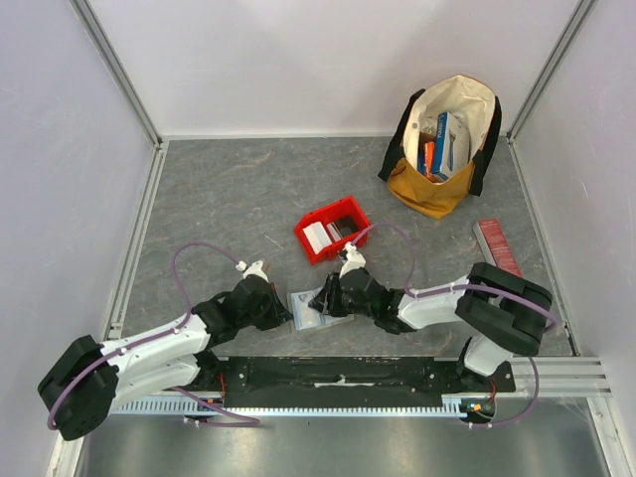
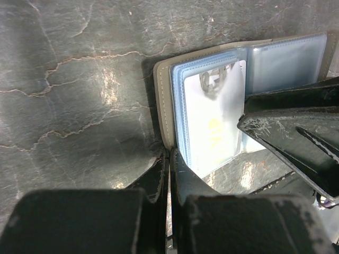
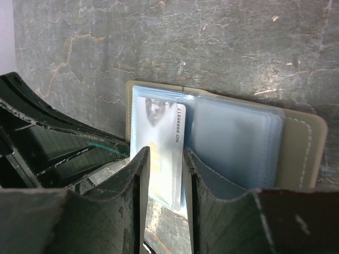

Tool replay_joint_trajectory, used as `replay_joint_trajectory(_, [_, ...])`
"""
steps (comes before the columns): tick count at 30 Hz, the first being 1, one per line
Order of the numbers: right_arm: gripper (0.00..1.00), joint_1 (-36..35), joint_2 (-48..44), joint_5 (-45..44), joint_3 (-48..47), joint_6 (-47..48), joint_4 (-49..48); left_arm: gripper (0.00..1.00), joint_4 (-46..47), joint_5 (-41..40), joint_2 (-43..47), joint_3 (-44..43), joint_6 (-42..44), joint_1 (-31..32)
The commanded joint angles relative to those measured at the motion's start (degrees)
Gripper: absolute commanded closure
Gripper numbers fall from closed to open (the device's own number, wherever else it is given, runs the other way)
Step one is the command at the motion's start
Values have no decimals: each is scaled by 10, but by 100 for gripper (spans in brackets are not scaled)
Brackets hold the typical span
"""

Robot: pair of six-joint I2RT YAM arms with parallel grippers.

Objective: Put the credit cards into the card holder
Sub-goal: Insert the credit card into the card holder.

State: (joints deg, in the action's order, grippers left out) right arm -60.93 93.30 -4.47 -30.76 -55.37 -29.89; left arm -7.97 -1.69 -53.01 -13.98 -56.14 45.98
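Widest of all is the grey, marble-veined worktop point(image 1: 229, 199), walled in by pale panels. Far right corner, there's a cream and mustard fabric tote bag point(image 1: 427, 194) standing open, with colourful upright boxes point(image 1: 444, 147) poking out of it. Down the right edge lies a long red ribbed box point(image 1: 497, 246). Nearer the middle sits a small red plastic bin point(image 1: 323, 213), with white cards point(image 1: 318, 237) lying in it.

Now to the action, just in front of that bin. Both arms reach in towards the same spot, and there, flat and opened out on the worktop between them, is the grey-olive folding card holder point(image 3: 304, 148). Its clear, blue-tinted plastic sleeves point(image 3: 233, 143) are fanned face up.

The left hand point(image 2: 169, 180) is down low at the near corner of the holder's cover. Its fingers are pressed right together with the cover's edge pinched in between.

The right hand point(image 3: 166, 153) comes in from the other side. Its two fingers are a little apart, set astride the near end of a white plastic credit card point(image 3: 161, 137). Whether they actually squeeze it, I can't tell from here.

That card, with a printed number along one edge, is tucked fully under the top sleeve on the holder's left page. Its near end is about level with the page's edge.
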Motion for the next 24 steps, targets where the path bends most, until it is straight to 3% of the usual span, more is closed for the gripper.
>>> replay_joint_trajectory(1, [59, -9, -57, -25, 4, 11, 14, 98, 6, -5, 10, -7, 1, 0])
replay_joint_trajectory(7, [53, -9, -129, -100, 6, 33, 76, 98, 6, -5, 9, -9, 2, 0])
replay_joint_trajectory(16, [49, -9, -194, -136, 12, 64, 106, 98, -6, -12, -2, -27, 12, 0])
replay_joint_trajectory(24, [41, -9, -235, -188, -25, 104, 190, 98, -4, -10, 9, -16, 7, 0])
